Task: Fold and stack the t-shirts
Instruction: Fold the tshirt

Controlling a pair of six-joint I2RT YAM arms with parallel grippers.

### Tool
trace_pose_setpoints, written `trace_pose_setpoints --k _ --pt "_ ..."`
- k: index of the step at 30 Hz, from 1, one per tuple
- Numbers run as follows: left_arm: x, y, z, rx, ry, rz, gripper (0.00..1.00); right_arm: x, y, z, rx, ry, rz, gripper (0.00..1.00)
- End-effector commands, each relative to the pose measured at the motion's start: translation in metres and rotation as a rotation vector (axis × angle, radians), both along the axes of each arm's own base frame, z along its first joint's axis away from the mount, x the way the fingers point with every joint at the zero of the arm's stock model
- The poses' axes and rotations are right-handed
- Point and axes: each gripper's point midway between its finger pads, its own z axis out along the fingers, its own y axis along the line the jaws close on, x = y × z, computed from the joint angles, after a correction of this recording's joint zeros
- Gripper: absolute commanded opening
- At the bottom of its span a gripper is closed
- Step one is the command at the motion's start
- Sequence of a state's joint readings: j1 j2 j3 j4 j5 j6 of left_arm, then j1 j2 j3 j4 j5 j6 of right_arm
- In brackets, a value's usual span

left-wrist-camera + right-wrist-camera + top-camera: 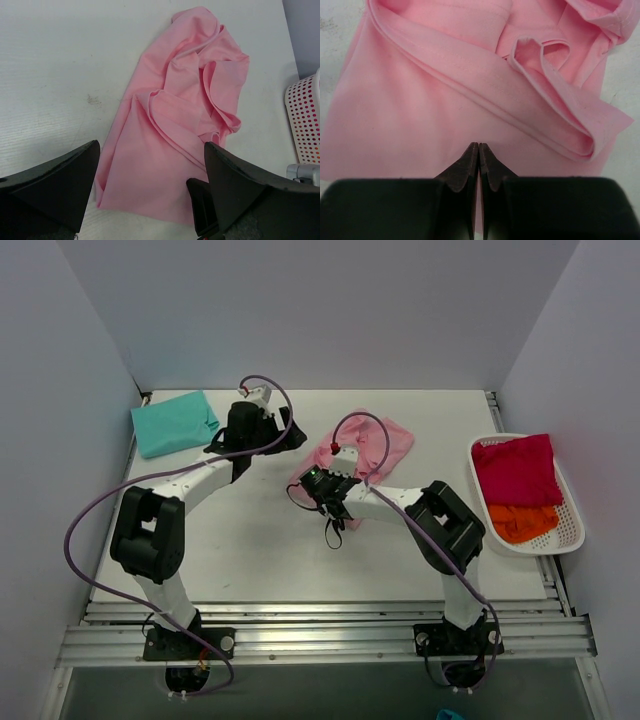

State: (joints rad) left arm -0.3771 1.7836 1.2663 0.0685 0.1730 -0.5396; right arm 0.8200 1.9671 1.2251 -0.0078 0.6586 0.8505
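A light pink t-shirt (378, 443) lies crumpled at the middle of the table, its folds bunched toward the right (185, 95). My right gripper (313, 480) sits low at the shirt's near left edge. Its fingers are pressed together with their tips on the pink cloth (479, 145), holding nothing. Just left of the shirt hovers my left gripper (291, 436), its fingers wide apart above the bare table and holding nothing. A folded teal t-shirt (173, 423) rests at the far left corner.
At the right edge stands a white mesh basket (573, 532) holding a crimson red t-shirt (515, 468) and an orange one (522, 522). Its dotted wall (305, 117) shows in the left wrist view. Grey walls close in the table on three sides.
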Motion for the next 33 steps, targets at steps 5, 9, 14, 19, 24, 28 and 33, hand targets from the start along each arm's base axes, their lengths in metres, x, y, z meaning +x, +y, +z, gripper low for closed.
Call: trace_pose_setpoints --k 5,9,14,19,24,28,33 --pt "0.007 0.004 0.019 -0.033 -0.07 -0.008 0.94 0.026 -0.007 0.006 0.029 -0.019 -0.028 0.0" --pt "0.004 0.006 0.021 -0.036 -0.077 -0.009 0.94 0.034 -0.011 0.0 0.021 -0.012 -0.04 0.0" --pt "0.002 0.007 0.021 -0.038 -0.08 -0.01 0.94 0.045 -0.017 -0.005 0.02 -0.005 -0.055 0.0" --pt "0.002 0.006 0.017 -0.04 -0.076 -0.014 0.94 0.054 -0.021 -0.002 0.012 -0.011 -0.069 0.0" --pt "0.002 0.01 0.013 -0.041 -0.069 -0.011 0.94 0.078 -0.034 0.017 0.022 -0.047 -0.112 0.0" --pt "0.0 0.017 0.021 -0.053 -0.081 -0.006 0.94 0.101 -0.071 0.028 0.01 -0.044 -0.178 0.0" --pt "-0.006 0.022 0.03 -0.067 -0.093 -0.003 0.94 0.139 -0.13 0.037 0.019 -0.054 -0.29 0.0"
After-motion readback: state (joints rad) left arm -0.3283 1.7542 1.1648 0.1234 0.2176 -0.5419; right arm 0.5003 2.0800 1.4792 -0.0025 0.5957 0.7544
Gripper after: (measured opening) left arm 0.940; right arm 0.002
